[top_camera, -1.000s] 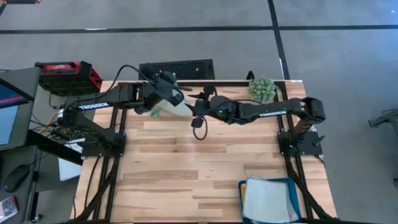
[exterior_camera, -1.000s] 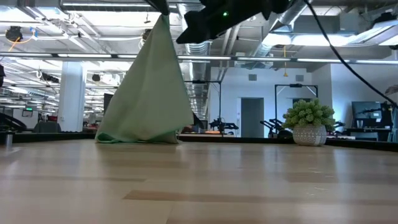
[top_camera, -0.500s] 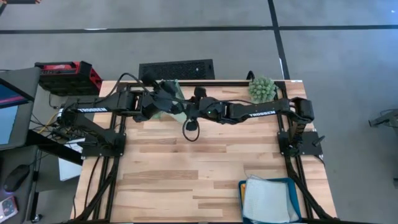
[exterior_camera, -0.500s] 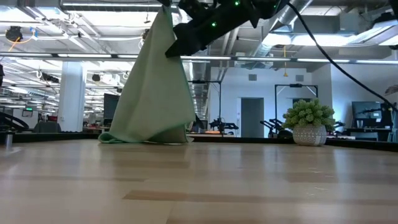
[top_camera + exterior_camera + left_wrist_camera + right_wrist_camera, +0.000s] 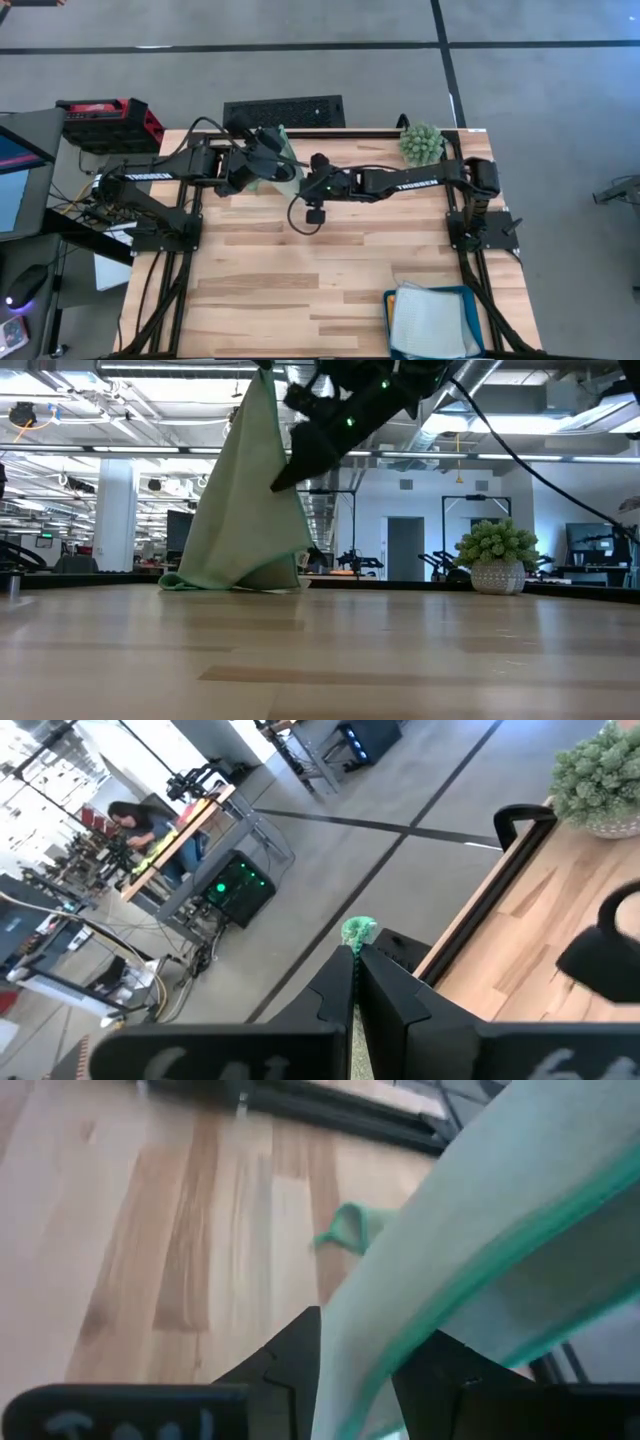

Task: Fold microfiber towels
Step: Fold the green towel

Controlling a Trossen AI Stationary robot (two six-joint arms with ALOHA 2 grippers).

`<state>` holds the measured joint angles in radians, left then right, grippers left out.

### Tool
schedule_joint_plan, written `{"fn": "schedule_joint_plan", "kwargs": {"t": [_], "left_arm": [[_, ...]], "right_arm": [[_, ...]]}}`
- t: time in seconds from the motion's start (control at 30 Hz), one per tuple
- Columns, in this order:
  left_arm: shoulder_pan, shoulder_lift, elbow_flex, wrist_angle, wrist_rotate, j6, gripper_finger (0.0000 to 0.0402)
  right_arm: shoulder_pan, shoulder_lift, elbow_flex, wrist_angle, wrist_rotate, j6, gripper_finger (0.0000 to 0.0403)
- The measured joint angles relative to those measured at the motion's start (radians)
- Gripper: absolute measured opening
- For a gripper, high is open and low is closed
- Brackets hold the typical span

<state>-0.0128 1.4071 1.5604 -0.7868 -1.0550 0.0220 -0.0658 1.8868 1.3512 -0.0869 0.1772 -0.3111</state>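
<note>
So the right end effector (image 5: 355,1355) has slid in along the light green towel (image 5: 245,500) over the last second and its jaws have been narrowing onto it. In the right wrist view the towel's hemmed edge now runs right between the two fingers, so I'd call that a pinch being made, not quite a firm hold yet. The left end effector (image 5: 355,982) hasn't budged: clamped tight on the towel's top corner, holding it up over the far edge of the desk (image 5: 330,260), left of middle, with the bottom hem bunched on the wood. My guess is it's after a second corner so the two arms can spread the cloth flat before folding.

Desk is pale wood planks. Spiky green plant (image 5: 421,143) sits at the far right corner, teal tray (image 5: 390,330) with pale cloths at the near right corner. Behind is a big open lab with ceiling ducts and other benches.
</note>
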Motion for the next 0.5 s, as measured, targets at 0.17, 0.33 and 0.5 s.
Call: {"fn": "schedule_joint_plan", "kwargs": {"t": [0.17,0.33,0.5], "left_arm": [[0.000,0.000,0.000,0.002,-0.002,0.001,0.0000],[0.000,0.000,0.028,0.000,-0.003,0.019,0.0000],[-0.009,0.000,0.069,0.001,-0.005,0.042,0.0000]], "right_arm": [[0.002,0.022,0.002,-0.013,0.002,0.009,0.0132],[-0.001,0.046,0.000,-0.029,0.002,0.025,0.0133],[-0.002,0.050,-0.002,-0.050,0.003,0.024,0.0129]]}}
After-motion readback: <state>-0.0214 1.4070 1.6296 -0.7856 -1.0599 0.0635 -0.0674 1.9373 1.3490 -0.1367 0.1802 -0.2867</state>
